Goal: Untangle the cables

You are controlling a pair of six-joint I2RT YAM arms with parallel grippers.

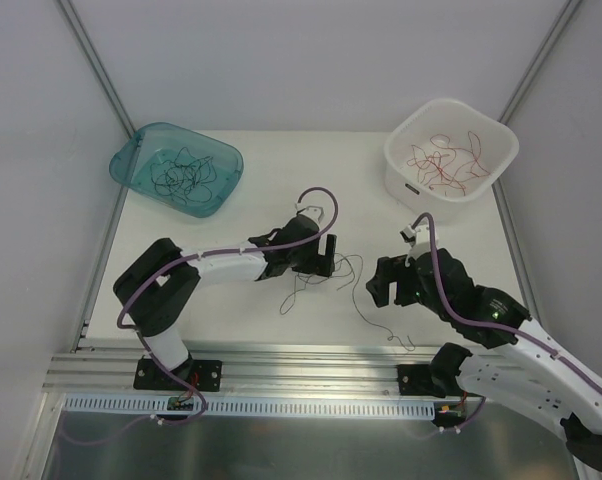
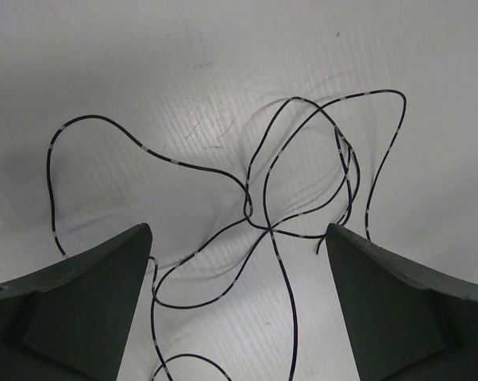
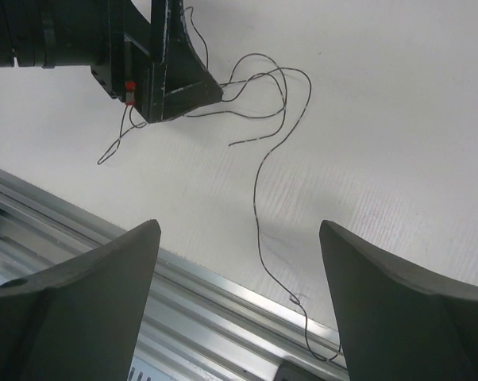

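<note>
White table (image 1: 281,170) (grey walls (image 1: 281,60)), black cables (image 2: 269,228) loose; left gripper (image 2: 237,230), right gripper (image 3: 239,224) agape, empty.

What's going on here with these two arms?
Two arms are sorting thin wires. Black wires sit in the teal bin, red wires in the white bin. A few black strands lie loosely tangled on the table between the arms. The left gripper hangs open right over them; the right gripper, also open, is beside them. Neither holds anything.
</note>
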